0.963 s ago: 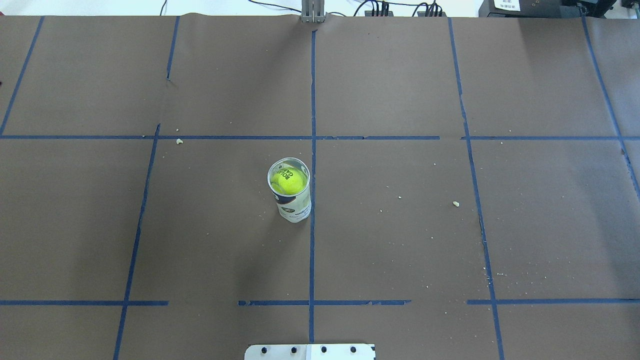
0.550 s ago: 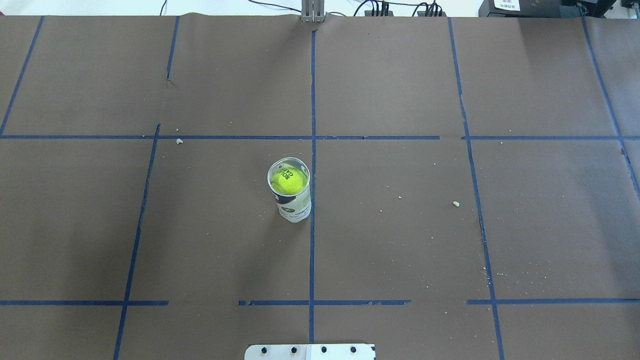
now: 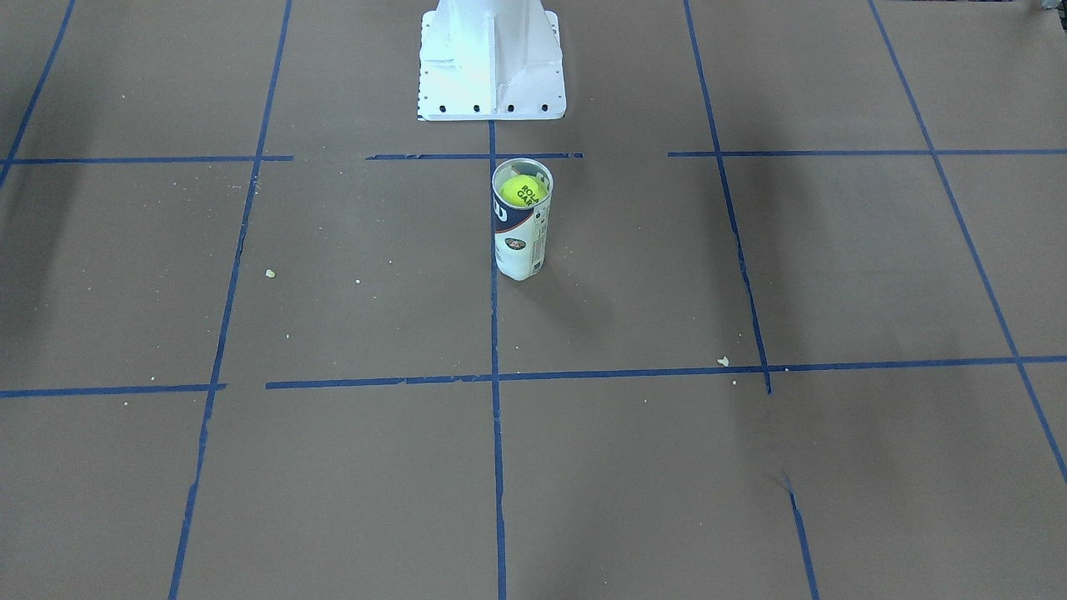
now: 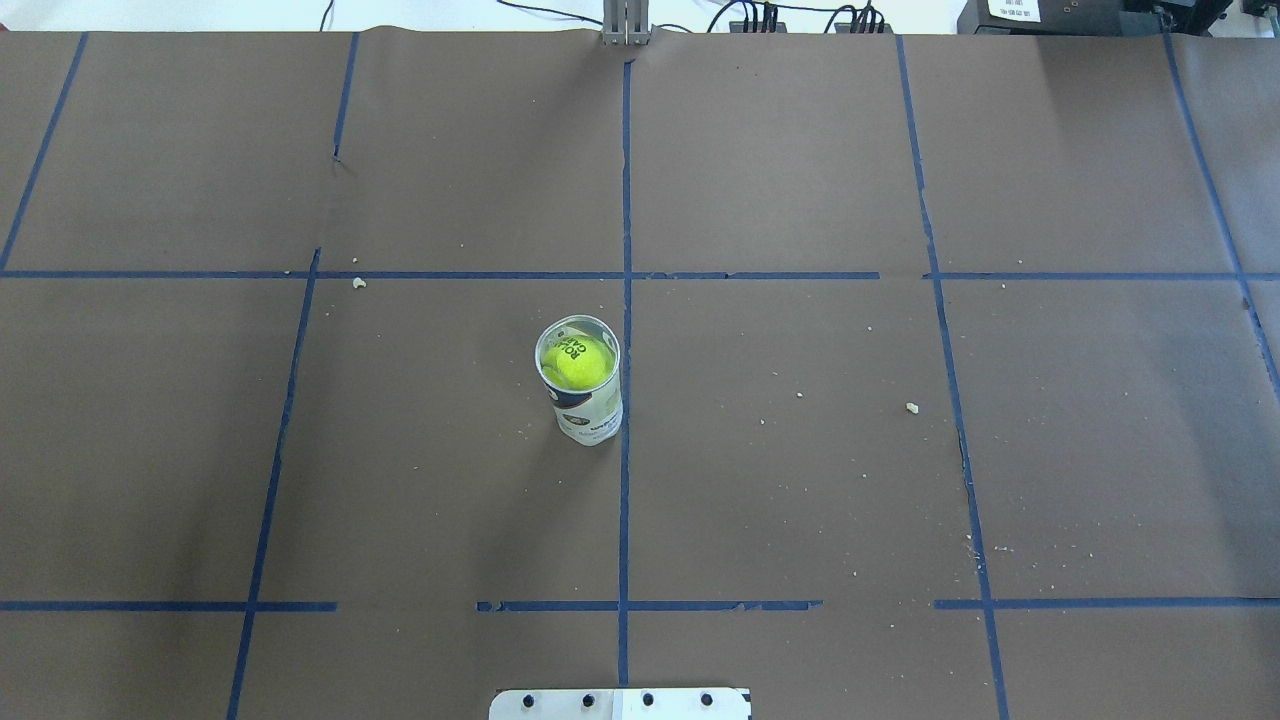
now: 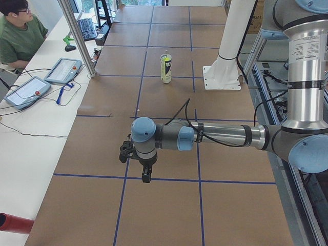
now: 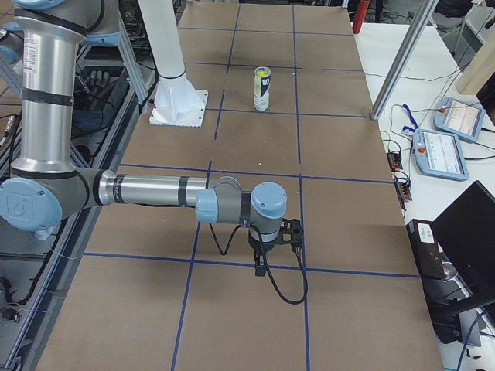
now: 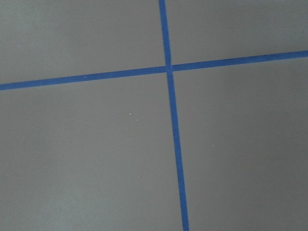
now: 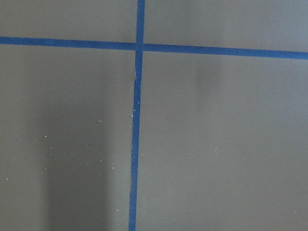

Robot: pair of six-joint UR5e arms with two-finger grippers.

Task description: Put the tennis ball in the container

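Ball (image 4: 578,362) inside upright can (image 4: 592,408), near the middle of the counter (image 4: 800,480), just beside a tape line (image 4: 625,200), left pincer (image 5: 146,172) and right pincer (image 6: 260,260) low over the counter, well apart from the can, grip of either cannot be told

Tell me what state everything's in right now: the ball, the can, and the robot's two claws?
tennis-ball can: upright on the table, no lid on.
tennis ball: inside the can, seen through its open top.
left gripper: away from the can; open or shut, cannot tell.
right gripper: likewise away; cannot tell.
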